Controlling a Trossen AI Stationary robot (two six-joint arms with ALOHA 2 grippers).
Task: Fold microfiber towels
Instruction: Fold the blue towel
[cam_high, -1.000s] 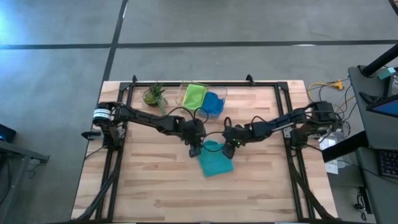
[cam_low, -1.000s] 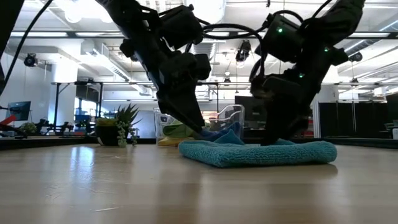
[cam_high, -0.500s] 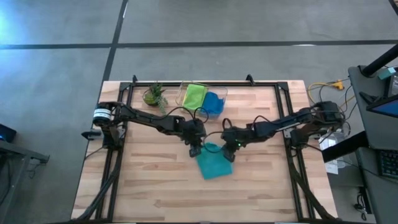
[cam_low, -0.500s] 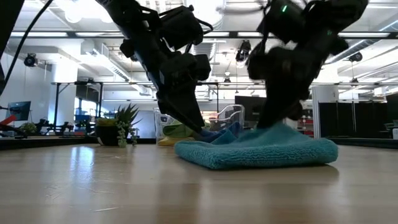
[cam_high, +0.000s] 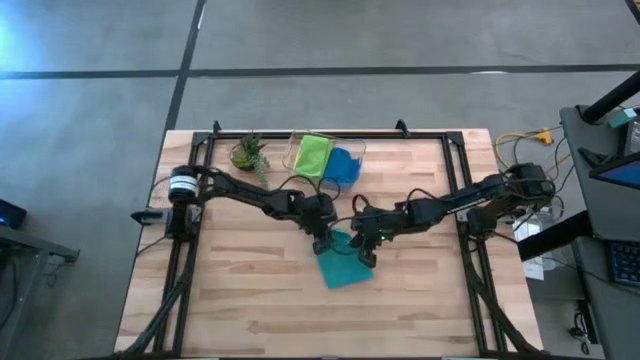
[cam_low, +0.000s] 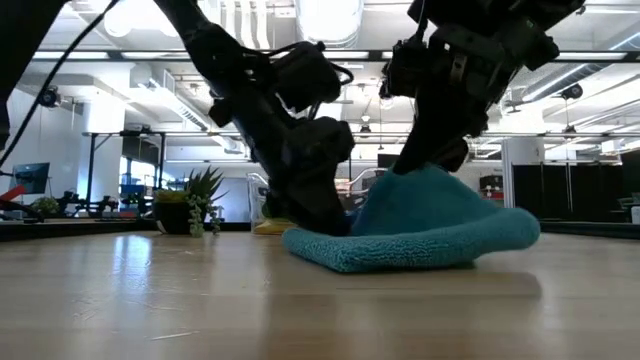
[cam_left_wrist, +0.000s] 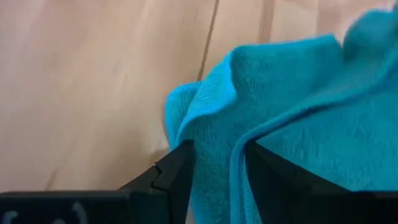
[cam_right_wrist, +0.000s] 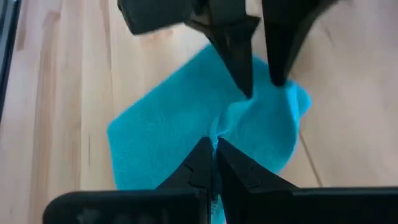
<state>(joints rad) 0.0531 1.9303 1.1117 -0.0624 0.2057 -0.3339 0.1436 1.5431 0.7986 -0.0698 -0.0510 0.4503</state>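
A teal towel (cam_high: 345, 262) lies folded at the table's middle, its near edge (cam_low: 380, 255) flat on the wood. My left gripper (cam_high: 322, 243) is part open over its far left part and stands low at the table. My right gripper (cam_high: 362, 243) is shut on the cloth just to the right, and the towel rises under it in a peak (cam_low: 425, 185). The two grippers stand close together; in the right wrist view the left gripper's fingers (cam_right_wrist: 239, 50) show just beyond my right gripper (cam_right_wrist: 213, 155). My left gripper has the teal towel's edge (cam_left_wrist: 214, 177) between its two parted fingers, with more than one layer running between them. The fingers (cam_left_wrist: 177, 171) slant down from the table's far left. That end of the towel stays low at the table. My right gripper pinches a small bunch of the towel's upper layer (cam_right_wrist: 219, 134) between its shut fingertips. It comes from above, slanting in from the right. The cloth is drawn up into a tent below the fingers, and the rest lies on the table.
A clear bin (cam_high: 325, 155) at the far edge holds a lime green towel (cam_high: 312, 152) and a blue towel (cam_high: 344, 166). A small potted plant (cam_high: 248, 152) stands to its left. Bare wood spreads near and to both sides of the teal towel.
My right gripper has shut on the teal towel and risen, shifting a little toward the left gripper. The cloth under it has gone from lying flat to a raised peak, while the near edge has stayed on the table. My left gripper has sunk slightly.
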